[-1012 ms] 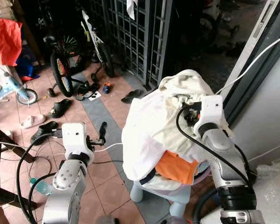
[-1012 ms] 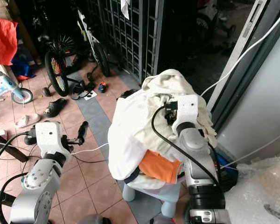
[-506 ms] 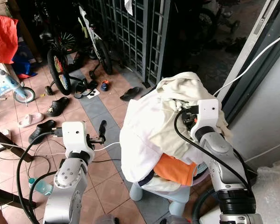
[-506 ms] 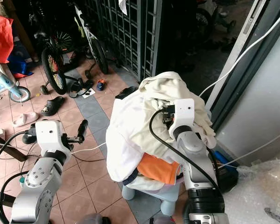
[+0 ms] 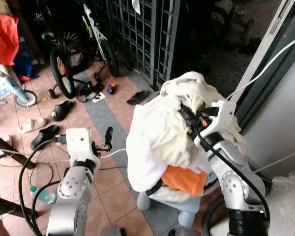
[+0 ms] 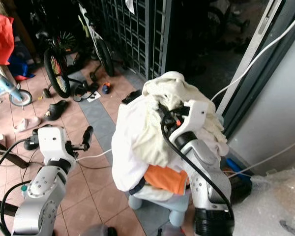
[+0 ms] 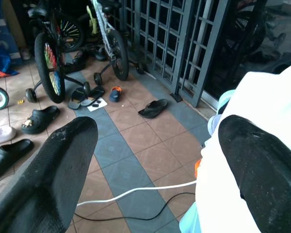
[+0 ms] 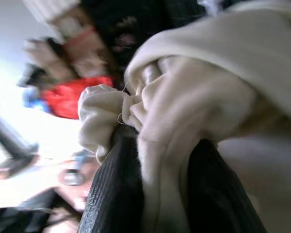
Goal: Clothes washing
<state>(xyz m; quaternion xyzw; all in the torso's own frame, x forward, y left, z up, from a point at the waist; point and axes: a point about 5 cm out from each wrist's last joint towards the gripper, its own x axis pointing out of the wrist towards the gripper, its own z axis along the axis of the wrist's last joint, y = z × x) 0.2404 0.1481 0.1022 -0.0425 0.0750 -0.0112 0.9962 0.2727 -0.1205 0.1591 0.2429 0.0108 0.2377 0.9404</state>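
Note:
A heap of clothes (image 5: 160, 137) sits on a pale blue stool (image 5: 184, 210): white and cream garments on top, an orange one (image 5: 184, 179) lower down. My right gripper (image 5: 187, 115) is at the top of the heap, shut on a cream garment (image 8: 184, 121) pinched between its black fingers (image 8: 114, 194). My left gripper (image 5: 108, 137) hovers open to the left of the heap at mid height, holding nothing; its fingers (image 7: 53, 179) stand wide apart with the white cloth (image 7: 252, 160) just beside one of them.
A metal grille gate (image 5: 147, 34) stands behind the heap. Bicycles (image 5: 64, 64) and several sandals (image 5: 64, 113) lie on the tiled floor to the left. A white cable (image 5: 115, 153) crosses the floor. A wall and door frame (image 5: 275, 98) rise on the right.
My right gripper has turned and risen at the top of the heap, lifting the cream garment a little. The left arm has stayed put.

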